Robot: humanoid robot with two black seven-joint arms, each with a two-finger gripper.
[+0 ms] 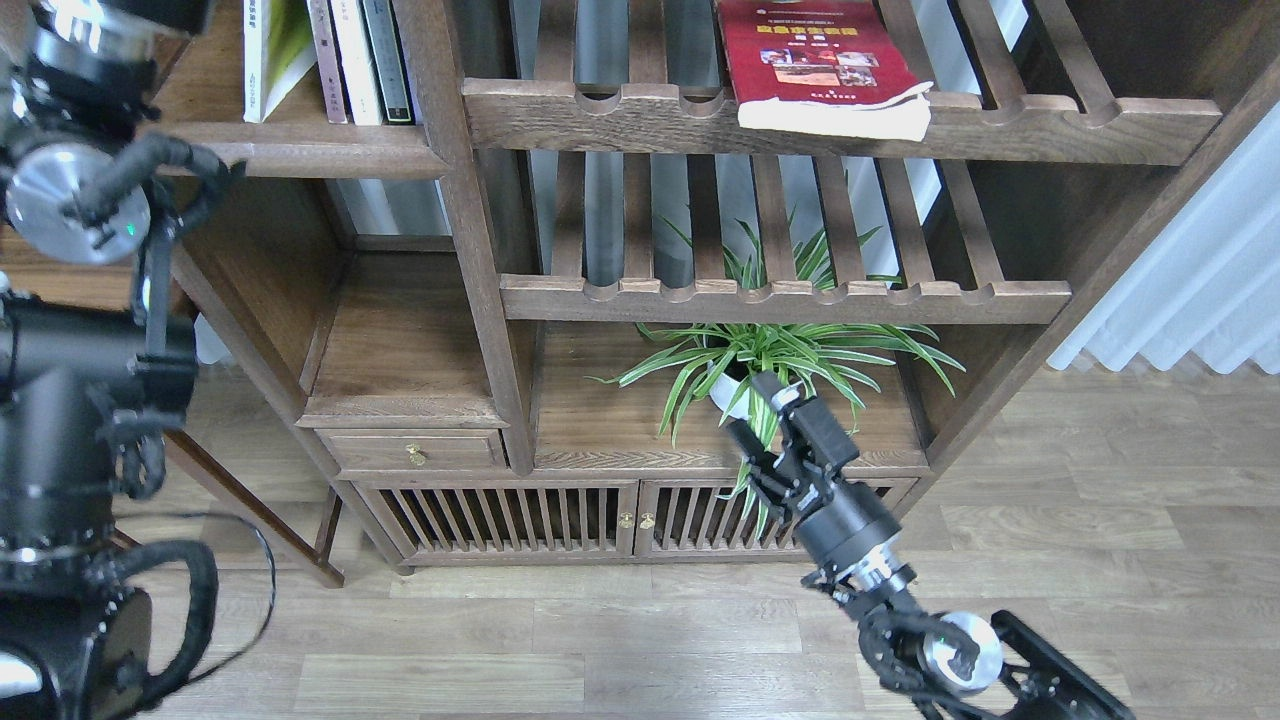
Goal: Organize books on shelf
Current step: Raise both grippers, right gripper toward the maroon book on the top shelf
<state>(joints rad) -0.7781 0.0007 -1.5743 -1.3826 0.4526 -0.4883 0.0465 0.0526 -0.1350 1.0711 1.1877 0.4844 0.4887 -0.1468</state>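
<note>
The red book [815, 60] lies flat on the top slatted rack, its lower edge hanging over the notched front rail. The yellow-green book [268, 50] stands on the solid dark shelf [290, 160] at the upper left. Beside it stand a thin maroon-brown spine [324, 60], a white spine and a dark one. My right gripper [752, 407] is open and empty, low in front of the potted plant, far below the red book. My left arm [70, 190] fills the left edge and runs out of the top; its gripper is out of view.
A spider plant in a white pot [760, 365] stands on the lower board behind my right gripper. A second slatted rack [780, 295] spans the middle. A drawer [415, 450] and slatted cabinet doors [560, 515] are below. White curtain [1190, 290] at right.
</note>
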